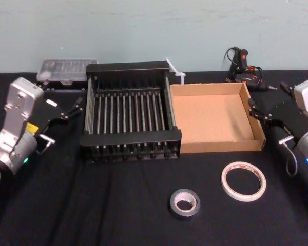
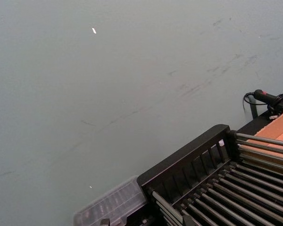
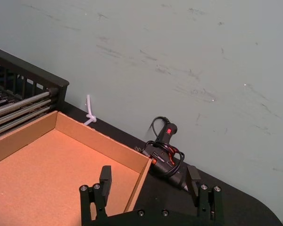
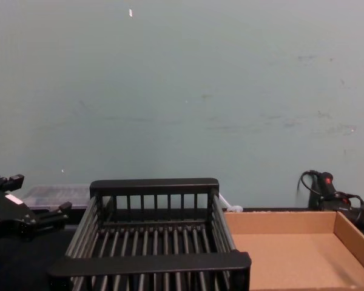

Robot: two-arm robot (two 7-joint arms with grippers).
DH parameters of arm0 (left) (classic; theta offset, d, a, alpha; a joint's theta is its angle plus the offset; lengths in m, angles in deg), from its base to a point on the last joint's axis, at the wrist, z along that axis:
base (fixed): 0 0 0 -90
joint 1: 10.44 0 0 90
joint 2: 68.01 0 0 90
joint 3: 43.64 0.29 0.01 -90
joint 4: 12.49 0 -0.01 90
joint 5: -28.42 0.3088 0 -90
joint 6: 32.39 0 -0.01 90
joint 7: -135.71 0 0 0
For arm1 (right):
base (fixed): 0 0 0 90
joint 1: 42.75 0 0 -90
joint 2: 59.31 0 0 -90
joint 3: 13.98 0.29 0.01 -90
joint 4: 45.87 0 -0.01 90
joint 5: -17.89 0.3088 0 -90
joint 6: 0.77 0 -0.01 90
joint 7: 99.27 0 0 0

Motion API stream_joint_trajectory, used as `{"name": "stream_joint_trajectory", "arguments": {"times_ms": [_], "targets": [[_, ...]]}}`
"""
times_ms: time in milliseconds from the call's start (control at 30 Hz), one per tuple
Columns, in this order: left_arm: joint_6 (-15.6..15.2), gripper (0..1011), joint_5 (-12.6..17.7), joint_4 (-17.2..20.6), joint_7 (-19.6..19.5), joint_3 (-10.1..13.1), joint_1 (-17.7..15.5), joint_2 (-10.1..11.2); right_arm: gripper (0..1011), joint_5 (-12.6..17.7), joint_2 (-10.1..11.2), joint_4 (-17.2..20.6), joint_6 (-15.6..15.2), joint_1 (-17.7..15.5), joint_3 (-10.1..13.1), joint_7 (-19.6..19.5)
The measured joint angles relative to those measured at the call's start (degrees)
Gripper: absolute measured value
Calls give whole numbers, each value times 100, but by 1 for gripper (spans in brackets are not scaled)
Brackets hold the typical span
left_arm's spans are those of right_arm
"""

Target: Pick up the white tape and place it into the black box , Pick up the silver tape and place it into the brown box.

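Note:
The white tape, a thin ring with red print, lies flat on the black table at the front right. To its left lies the silver tape, a small thick dark roll. The black box stands mid-table with nothing in it, and the brown box sits against its right side, also with nothing inside. My left gripper hovers open just left of the black box, also seen at the chest view's lower left. My right gripper is open over the brown box's right wall. Both tapes lie nearer to me than the grippers.
A clear plastic case sits behind the black box's left corner. A black glue gun with cable lies behind the brown box, and a white zip tie between the boxes. The green wall bounds the table's back.

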Motion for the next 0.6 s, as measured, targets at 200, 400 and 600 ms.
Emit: {"name": "stream_joint_trajectory", "arguments": {"times_ms": [200, 400, 600], "targets": [[0, 1001, 0, 0, 0, 0, 0, 0, 1002, 0, 0, 0, 0, 0, 0, 0], [0, 1001, 0, 0, 0, 0, 0, 0, 1002, 0, 0, 0, 0, 0, 0, 0], [0, 1001, 0, 0, 0, 0, 0, 0, 1002, 0, 0, 0, 0, 0, 0, 0]]}}
